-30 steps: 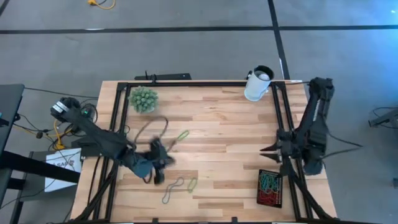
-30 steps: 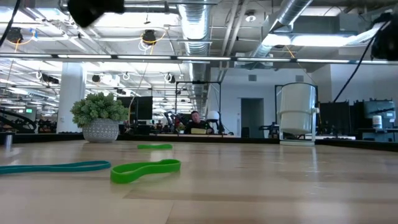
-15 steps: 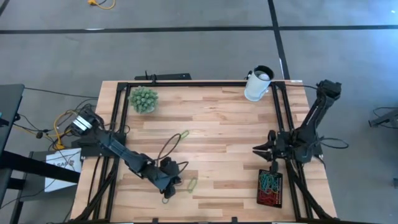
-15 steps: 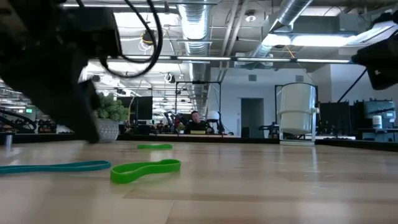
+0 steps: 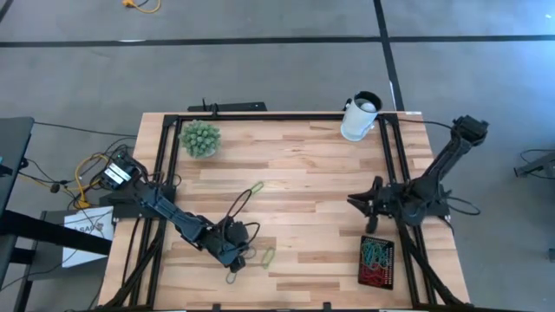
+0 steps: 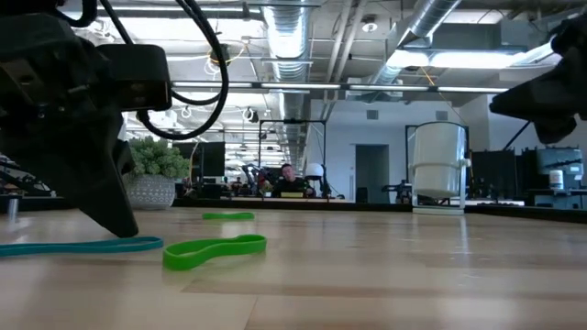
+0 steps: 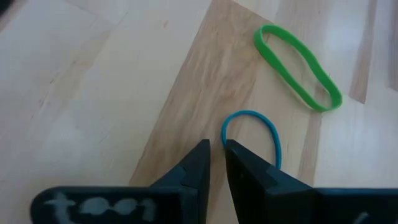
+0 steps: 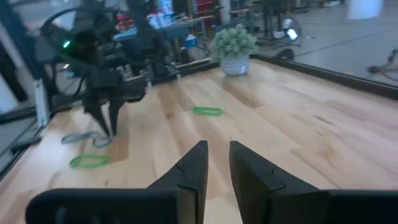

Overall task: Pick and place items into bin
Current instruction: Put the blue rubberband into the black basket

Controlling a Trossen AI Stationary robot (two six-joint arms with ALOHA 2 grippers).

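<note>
My left gripper (image 7: 217, 146) is down at the table near its front left, fingers a narrow gap apart with nothing between them. Its tips stand at the rounded end of a blue band (image 7: 249, 113), which lies flat on the wood. A green band (image 7: 266, 28) lies just beyond it, and another green band (image 5: 253, 188) lies farther toward the middle. The black bin (image 5: 376, 263) sits at the near right with several coloured bands inside. My right gripper (image 5: 351, 201) hovers level beside the bin's far side, narrowly open and empty. My left gripper comes at the blue band's rounded end (image 7: 224, 132) slanting down from above, with its fingertips (image 6: 127, 229) at table level right beside it. I cannot tell whether they touch the band. The band lies flat on the table.
A green spiky ball (image 5: 199, 137) stands at the far left and a white cup (image 5: 360, 117) at the far right. Black frame rails (image 5: 161, 173) run along the table's sides. A person (image 6: 289, 177) sits far off in the room behind.
My left gripper has come down to the table and toward its near edge, tipping more steeply downward, and now stands at the blue band. My right gripper has sunk a little and swung slightly toward the table's left. The bands have kept their places.
</note>
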